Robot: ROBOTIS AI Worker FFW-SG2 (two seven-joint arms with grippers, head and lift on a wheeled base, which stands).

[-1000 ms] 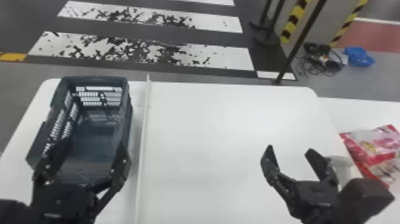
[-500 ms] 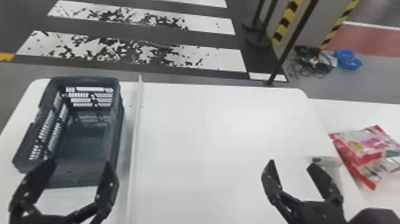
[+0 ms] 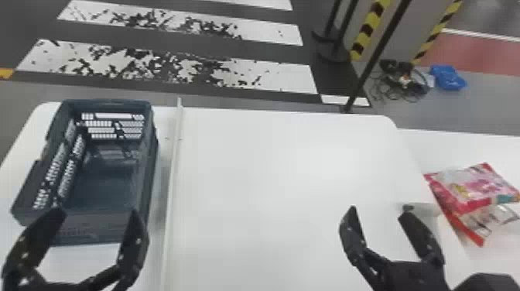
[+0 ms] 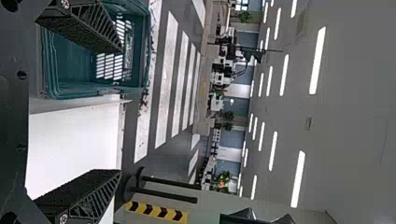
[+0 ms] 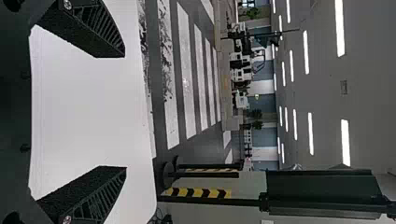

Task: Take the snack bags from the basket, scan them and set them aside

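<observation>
Striped floor (image 3: 185,71) is stretching beyond a white table (image 3: 290,174) in the head view, with cables (image 3: 402,85) and a blue bag (image 3: 448,77) lying farther off at the right. On the table's left side the basket (image 3: 96,230) is standing upright beside a pale strip (image 3: 173,174). Red and pink snack bags (image 3: 472,185) are lying in a pile on a white surface just beside the table's right edge. The left gripper (image 3: 96,214) is showing against the basket's near wall, its fingers spreading wide and gripping nothing. Over at the right, the right gripper (image 3: 379,211) is hanging near the snack bags, also spreading its fingers wide and gripping nothing. In the left wrist view, the left gripper (image 4: 121,112) is holding its fingers well apart, one of them partly covering the basket; ceiling lights (image 4: 317,60) are glowing beyond. In the right wrist view, the right gripper (image 5: 125,112) is keeping a wide gap, with bare table showing between its fingers.
</observation>
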